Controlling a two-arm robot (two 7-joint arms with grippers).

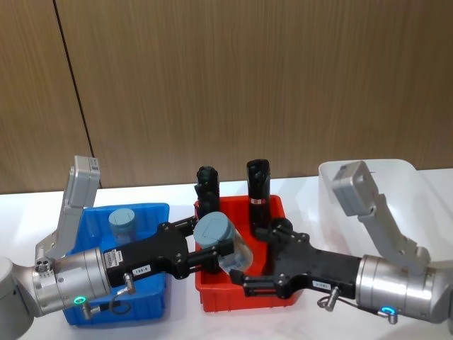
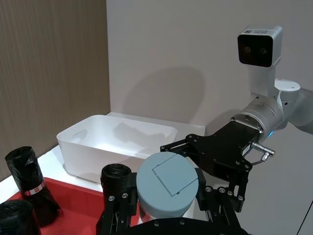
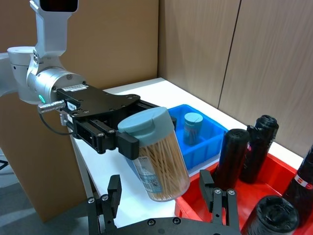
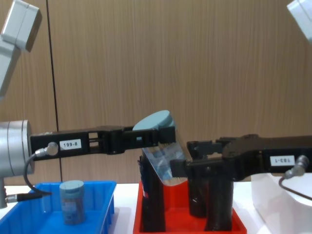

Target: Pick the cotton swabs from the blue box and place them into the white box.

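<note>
Held jar: a clear plastic cotton swab jar with a grey-blue lid (image 1: pixel 230 248), tilted in mid-air over the red plastic tray (image 1: pixel 233 301).
Left gripper (image 1: pixel 209 244): clamped on the jar just under the lid.
Right gripper (image 1: pixel 258 256): fingers spread either side of the jar's base, not gripping.
Handling: probably light, stiff and smooth-walled, so grip squarely across the body.
Second jar (image 1: pixel 122 223): upright in the bright blue shallow plastic box (image 1: pixel 159 209), left.
White plastic box (image 1: pixel 417 185): far right.

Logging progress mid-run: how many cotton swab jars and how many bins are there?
Cotton swab jars: 2 (one held by the left end effector, one in the blue box)
Bins: 3 (blue box, red tray, white box)
Total: 5
</note>
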